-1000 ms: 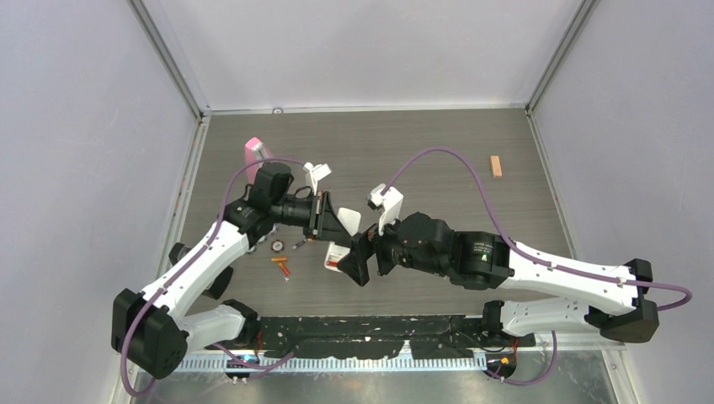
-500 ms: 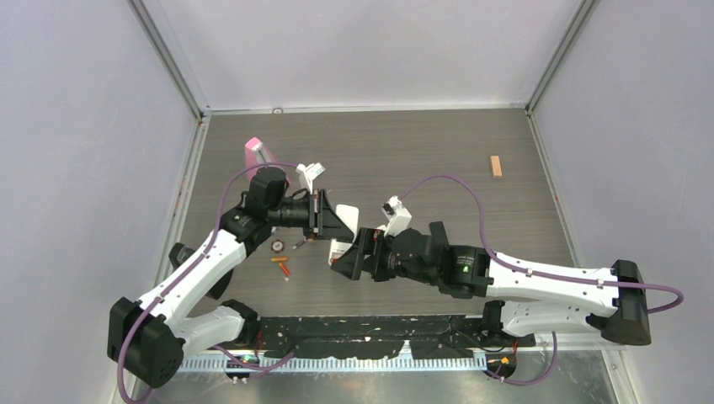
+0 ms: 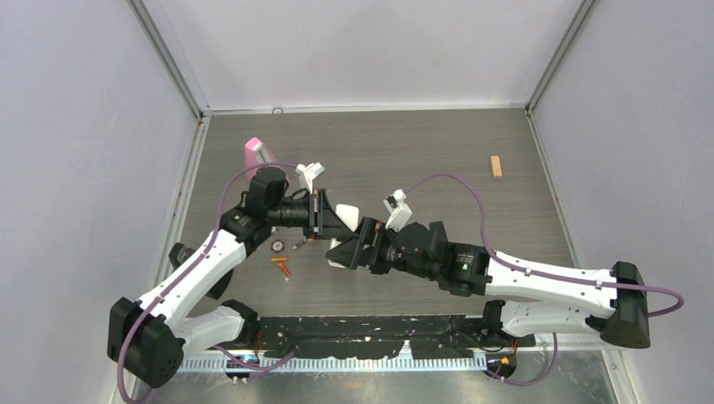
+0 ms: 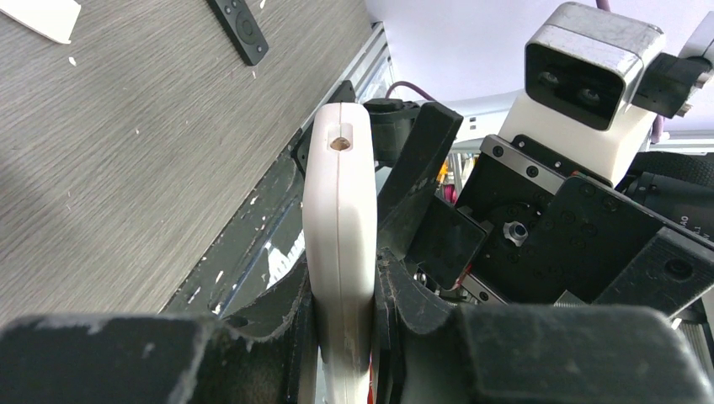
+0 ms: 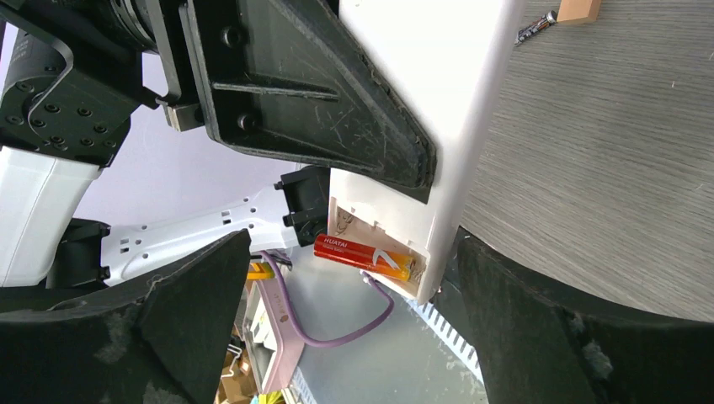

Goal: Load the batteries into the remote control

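Note:
My left gripper (image 4: 341,290) is shut on a white remote control (image 4: 340,210), held on edge above the table; in the top view the remote (image 3: 347,211) shows between the two wrists. In the right wrist view the remote's (image 5: 429,76) battery bay is uncovered, and one orange-red battery (image 5: 364,256) lies slanted in it. My right gripper (image 5: 354,328) is open, with its fingers (image 5: 185,311) on either side of the remote's lower end, not gripping. Two more orange batteries (image 3: 282,264) lie on the table left of the grippers.
A black remote (image 4: 238,25) and a white flat piece (image 4: 42,15) lie on the table. A pink object (image 3: 255,151) stands at the back left, a tan block (image 3: 496,166) at the right. A small round disc (image 3: 277,246) lies near the loose batteries.
My right arm has turned and lowered its open gripper around the remote's lower end. The left gripper shifted slightly and kept hold of the remote.

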Robot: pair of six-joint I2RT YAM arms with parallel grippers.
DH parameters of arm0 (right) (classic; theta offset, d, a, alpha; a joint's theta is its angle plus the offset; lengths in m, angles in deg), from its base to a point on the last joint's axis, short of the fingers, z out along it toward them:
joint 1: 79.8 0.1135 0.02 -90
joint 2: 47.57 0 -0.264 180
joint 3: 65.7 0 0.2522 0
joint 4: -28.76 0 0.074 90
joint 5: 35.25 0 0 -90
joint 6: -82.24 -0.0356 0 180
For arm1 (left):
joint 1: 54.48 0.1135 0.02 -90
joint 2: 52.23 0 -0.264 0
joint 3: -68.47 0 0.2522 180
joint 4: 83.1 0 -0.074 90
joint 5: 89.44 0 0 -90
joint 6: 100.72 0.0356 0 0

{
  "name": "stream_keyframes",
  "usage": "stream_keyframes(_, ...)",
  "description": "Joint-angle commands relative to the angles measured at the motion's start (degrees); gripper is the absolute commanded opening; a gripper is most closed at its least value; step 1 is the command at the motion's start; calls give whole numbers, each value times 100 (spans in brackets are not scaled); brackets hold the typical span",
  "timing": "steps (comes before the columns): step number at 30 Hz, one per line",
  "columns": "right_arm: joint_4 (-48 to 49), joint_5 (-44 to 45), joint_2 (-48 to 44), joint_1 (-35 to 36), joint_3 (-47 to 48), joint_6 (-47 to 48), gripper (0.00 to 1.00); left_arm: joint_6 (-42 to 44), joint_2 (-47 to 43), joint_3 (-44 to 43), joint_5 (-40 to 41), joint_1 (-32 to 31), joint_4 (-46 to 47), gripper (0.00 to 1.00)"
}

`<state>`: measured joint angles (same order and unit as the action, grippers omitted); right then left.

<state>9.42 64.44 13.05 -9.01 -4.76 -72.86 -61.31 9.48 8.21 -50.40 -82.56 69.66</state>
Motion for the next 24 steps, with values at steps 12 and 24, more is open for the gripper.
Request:
stream_keyframes(12, 786, -407, 166, -91, -148, 37, 85, -7, -111, 46, -91, -22, 267, 0)
stream_keyframes(24, 1093, -780, 187, -187, -460, -210, 71, -13, -156, 25, -117, -23, 266, 0)
